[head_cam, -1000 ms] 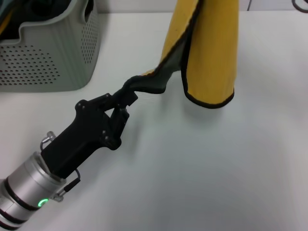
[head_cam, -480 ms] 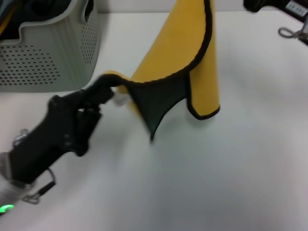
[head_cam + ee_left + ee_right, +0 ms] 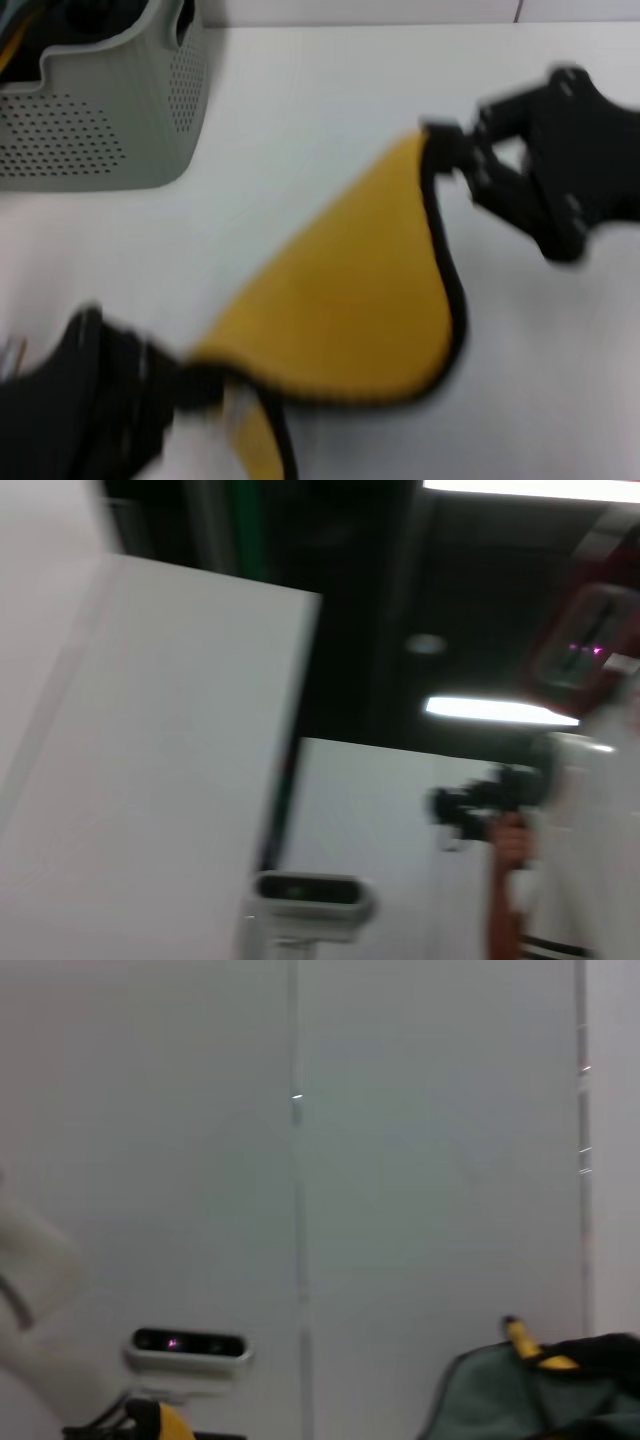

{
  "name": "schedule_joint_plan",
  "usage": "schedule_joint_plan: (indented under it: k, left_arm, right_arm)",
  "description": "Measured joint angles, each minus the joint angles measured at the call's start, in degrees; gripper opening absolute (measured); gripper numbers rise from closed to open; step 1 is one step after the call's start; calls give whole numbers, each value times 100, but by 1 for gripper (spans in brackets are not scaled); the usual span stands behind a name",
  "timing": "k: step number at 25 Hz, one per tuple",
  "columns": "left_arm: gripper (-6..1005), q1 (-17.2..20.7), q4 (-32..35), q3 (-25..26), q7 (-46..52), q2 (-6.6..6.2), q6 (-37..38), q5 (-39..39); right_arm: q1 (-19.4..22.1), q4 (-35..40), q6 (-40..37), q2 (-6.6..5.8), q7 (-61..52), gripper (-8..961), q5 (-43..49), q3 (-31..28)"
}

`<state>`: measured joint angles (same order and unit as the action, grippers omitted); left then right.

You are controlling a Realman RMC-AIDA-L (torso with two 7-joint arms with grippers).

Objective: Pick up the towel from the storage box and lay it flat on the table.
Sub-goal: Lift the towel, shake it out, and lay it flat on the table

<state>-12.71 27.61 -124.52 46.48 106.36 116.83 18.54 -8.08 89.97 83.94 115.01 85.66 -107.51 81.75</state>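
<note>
White wall (image 3: 150,760), ceiling lights (image 3: 495,709)

The storage box (image 3: 100,110) stands at the counter's (image 3: 320,110) far left. The towel (image 3: 350,300) stretches between the left pincer (image 3: 185,385), near, and the right pincer (image 3: 450,150), farther right.

a person (image 3: 515,880) holds a dark camera (image 3: 478,802) under lit ceiling lights (image 3: 500,709).

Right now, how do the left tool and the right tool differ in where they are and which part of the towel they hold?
The left tool is low and near, pinching the towel's near corner; the right tool is farther off, pinching the far corner. Both are shut on the towel, yellow face up, stretched over the table.
</note>
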Motion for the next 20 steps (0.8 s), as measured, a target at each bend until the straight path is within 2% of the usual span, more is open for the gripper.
schedule_joint_plan:
  k: [1, 3, 6, 8, 10, 12, 13, 15, 18, 20]
  left_arm:
    - [8, 178, 341, 2, -180, -52, 2, 275]
    - [10, 382, 630, 10, -414, -73, 0, 611]
    - [13, 538, 518, 12, -410, -32, -5, 747]
    - [15, 504, 24, 76, -364, 103, -23, 742]
    - [17, 211, -897, 451, -315, 406, -83, 676]
    - [19, -307, -2099, 995, -269, 725, -259, 645]
    - [20, -757, -2884, 1317, -238, 898, -566, 632]
    - [22, -1221, -3559, 1442, -209, 1035, -1077, 659]
    - [25, -1656, -3915, 1441, -187, 1180, -1996, 691]
    - [27, -1827, -3636, 1457, -199, 1241, -2693, 675]
  right_arm:
    - [153, 165, 170, -5, -68, 6, 5, -15]
    - [538, 425, 540, -14, -145, 6, 14, -74]
    - [834, 350, 1021, -20, -174, 6, 16, -199]
    - [920, 11, 1111, -17, -171, 6, 29, -320]
    - [879, -605, 923, -14, -121, 6, 78, -439]
    - [632, -1447, 603, -8, 22, 6, 158, -508]
    - [331, -2184, 379, -7, 157, 6, 231, -528]
    - [-252, -3438, 77, -9, 457, 7, 301, -544]
    - [-1258, -5273, -309, 1, 1041, 7, 312, -572]
    - [-1708, -6029, -628, 17, 1372, 7, 309, -577]
